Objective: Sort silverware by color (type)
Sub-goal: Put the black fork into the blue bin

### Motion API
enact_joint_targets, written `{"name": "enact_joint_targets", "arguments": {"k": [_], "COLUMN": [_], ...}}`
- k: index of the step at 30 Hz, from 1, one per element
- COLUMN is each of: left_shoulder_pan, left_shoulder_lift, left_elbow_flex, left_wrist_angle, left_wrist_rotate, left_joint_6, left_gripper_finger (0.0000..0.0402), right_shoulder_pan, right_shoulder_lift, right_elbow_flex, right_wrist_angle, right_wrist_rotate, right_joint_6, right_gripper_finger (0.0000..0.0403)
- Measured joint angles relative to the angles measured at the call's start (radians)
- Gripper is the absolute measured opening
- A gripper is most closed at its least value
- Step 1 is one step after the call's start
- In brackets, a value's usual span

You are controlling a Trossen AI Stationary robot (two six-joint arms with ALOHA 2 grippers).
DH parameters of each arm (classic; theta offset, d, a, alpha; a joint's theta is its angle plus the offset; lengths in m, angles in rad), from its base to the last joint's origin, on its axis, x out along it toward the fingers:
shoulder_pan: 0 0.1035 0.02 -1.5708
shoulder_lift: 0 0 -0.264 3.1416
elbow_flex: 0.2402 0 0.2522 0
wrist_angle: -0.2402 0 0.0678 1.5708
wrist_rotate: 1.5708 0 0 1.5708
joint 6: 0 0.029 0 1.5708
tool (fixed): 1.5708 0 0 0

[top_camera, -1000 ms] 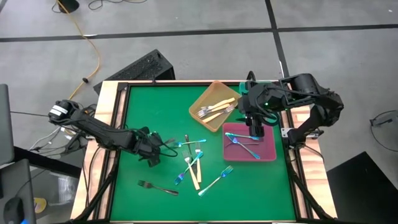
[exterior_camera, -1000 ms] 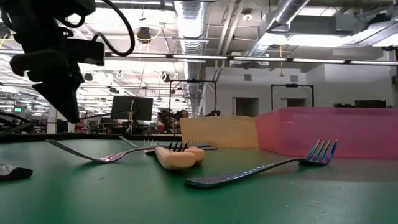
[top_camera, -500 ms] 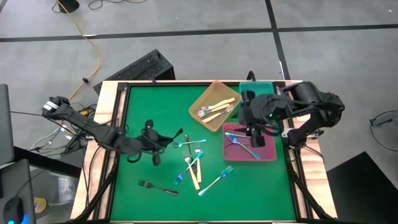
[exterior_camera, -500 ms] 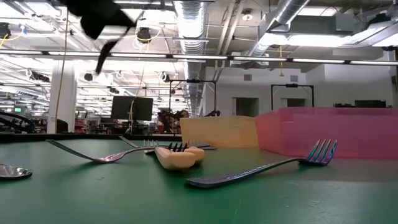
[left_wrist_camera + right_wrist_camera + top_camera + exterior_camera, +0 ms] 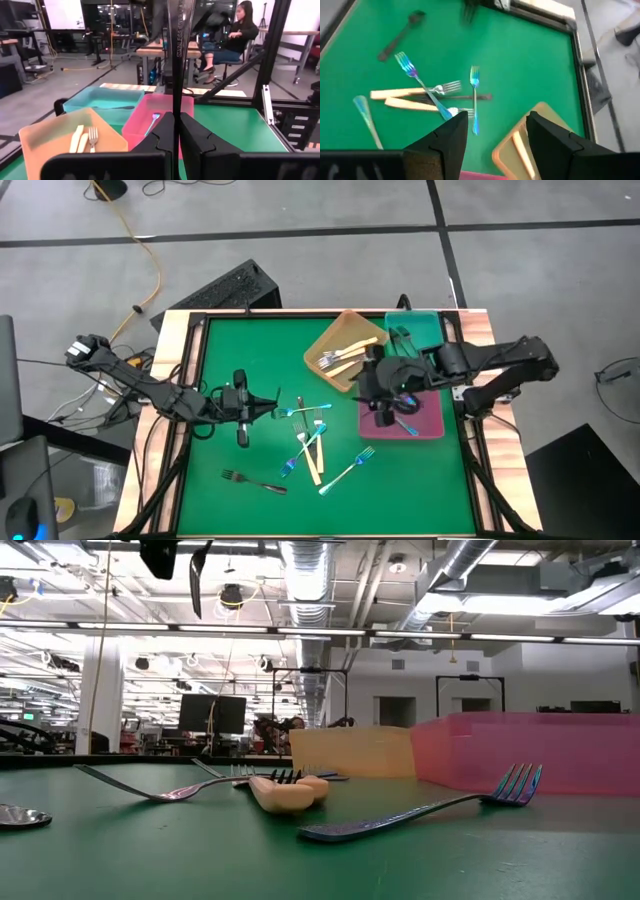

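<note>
The left gripper (image 5: 241, 426) has its fingers (image 5: 162, 134) clamped on a black fork (image 5: 176, 60), whose flat handle rises upright between them in the left wrist view. This gripper hangs above the left half of the green worktop (image 5: 230, 350), clear of the surface.

The right gripper (image 5: 385, 412) has its fingers (image 5: 451, 135) spread apart with nothing between them. It sits over the back-left corner of the pink tray (image 5: 432, 423), which contains iridescent blue forks (image 5: 405, 425).

A loose cluster of forks (image 5: 310, 442) lies on the worktop between the two grippers: cream-handled forks (image 5: 402, 98) crossed by an iridescent fork (image 5: 422, 86). A separate dark fork (image 5: 253, 479) lies near the front left.

The orange tray (image 5: 345, 327) holds cream-handled forks (image 5: 345, 357). The teal tray (image 5: 425, 327) sits just beside it, behind the pink tray.
</note>
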Motion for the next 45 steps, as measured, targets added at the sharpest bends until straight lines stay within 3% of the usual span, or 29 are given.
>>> {"name": "enact_joint_targets", "arguments": {"k": [7, 11, 15, 18, 30, 36, 41, 45], "left_shoulder_pan": [0.002, 0.013, 0.06, 0.104, 0.206, 0.211, 0.214, 0.214], "left_shoulder_lift": [0.001, 0.01, 0.035, 0.069, 0.26, 0.301, 0.346, 0.389], "left_elbow_flex": [0.0, 0.0, 0.0, 0.0, 0.0, 0.0, 0.0, 0.0], "left_wrist_angle": [0.073, 0.156, 0.196, 0.21, 0.386, 0.409, 0.479, 0.511], "left_wrist_rotate": [0.012, 0.03, 0.107, 0.135, 0.219, 0.105, 0.125, 0.067], "left_joint_6": [0.056, 0.12, 0.127, 0.106, 0.107, 0.106, 0.108, 0.079], "left_gripper_finger": [0.0, 0.0, 0.0, 0.0, 0.0, 0.0, 0.0, 0.0], "right_shoulder_pan": [-0.069, -0.081, -0.082, -0.078, -0.06, -0.055, -0.063, -0.063], "right_shoulder_lift": [-0.161, -0.168, -0.094, -0.027, 0.142, 0.146, 0.146, 0.146], "right_elbow_flex": [-0.478, -0.7, -0.803, -0.806, -0.722, -0.698, -0.693, -0.693], "right_wrist_angle": [0.665, 1.06, 1.352, 1.485, 1.531, 1.537, 1.542, 1.546], "right_wrist_rotate": [-0.103, -0.103, -0.103, -0.104, -0.104, -0.098, -0.094, -0.045], "right_joint_6": [0.059, 0.095, 0.109, 0.107, 0.087, 0.082, 0.087, 0.108], "right_gripper_finger": [0.0223, 0.0223, 0.0223, 0.0223, 0.0223, 0.0223, 0.0223, 0.0223]}}
